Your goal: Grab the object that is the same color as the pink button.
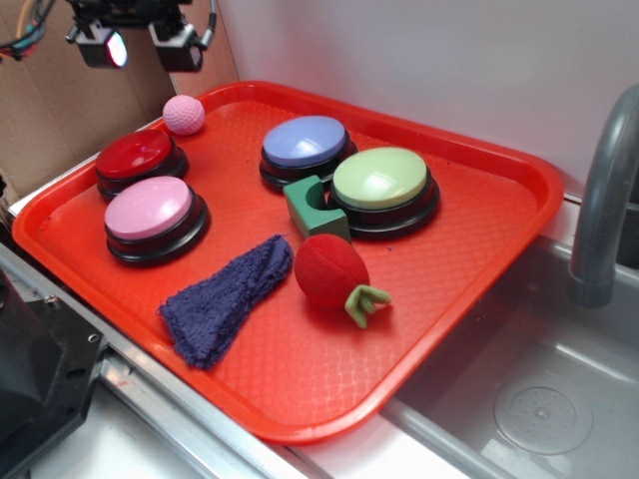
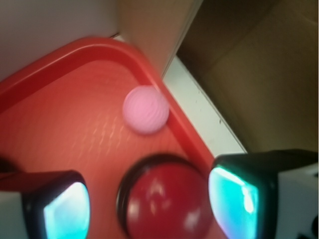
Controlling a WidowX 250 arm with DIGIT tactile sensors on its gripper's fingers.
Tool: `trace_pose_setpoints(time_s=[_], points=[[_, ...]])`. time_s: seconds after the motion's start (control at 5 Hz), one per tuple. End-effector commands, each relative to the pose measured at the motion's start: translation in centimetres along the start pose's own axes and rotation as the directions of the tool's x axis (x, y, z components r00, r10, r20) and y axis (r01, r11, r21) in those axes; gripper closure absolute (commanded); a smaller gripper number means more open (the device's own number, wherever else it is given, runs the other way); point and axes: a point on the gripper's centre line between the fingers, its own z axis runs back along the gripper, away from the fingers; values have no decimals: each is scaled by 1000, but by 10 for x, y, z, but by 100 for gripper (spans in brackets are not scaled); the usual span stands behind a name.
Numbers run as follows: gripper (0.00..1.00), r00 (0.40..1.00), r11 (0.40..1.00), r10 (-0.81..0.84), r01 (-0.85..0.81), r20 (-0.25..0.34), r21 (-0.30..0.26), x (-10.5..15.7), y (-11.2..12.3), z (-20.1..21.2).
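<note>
Gripper (image 1: pixel 140 45) hangs up above the tray's (image 1: pixel 519 175) far-left corner, fingers wide apart, nothing btwn them. Pink ball (image 1: pixel 184 115) sits in that corner, close to the rim, just beyond the red button (image 1: pixel 138 157). Pink button (image 1: pixel 152 212) is w/ the red one along the left edge, nearer side. Wrist view is blurry: ball (image 2: pixel 145 109) ahead of the pads (image 2: pixel 67 211), red button (image 2: pixel 167 201) below.

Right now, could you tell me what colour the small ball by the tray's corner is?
Pink ball, dimpled; clearest in the exterior view.
</note>
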Motion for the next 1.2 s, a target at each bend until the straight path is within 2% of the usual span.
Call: trace_pose_setpoints(time_s=[0.0, 0.2, 0.6, 0.8, 1.0], points=[[0, 995, 995, 60, -66, 82, 73, 23, 9, -29], [0, 994, 991, 68, -77, 84, 113, 25, 0, -44], [2, 994, 990, 75, -84, 85, 116, 31, -9, -56], [31, 990, 987, 103, -114, 95, 111, 34, -3, -56], [100, 989, 987, 108, -118, 97, 111, 34, 1, -59]])
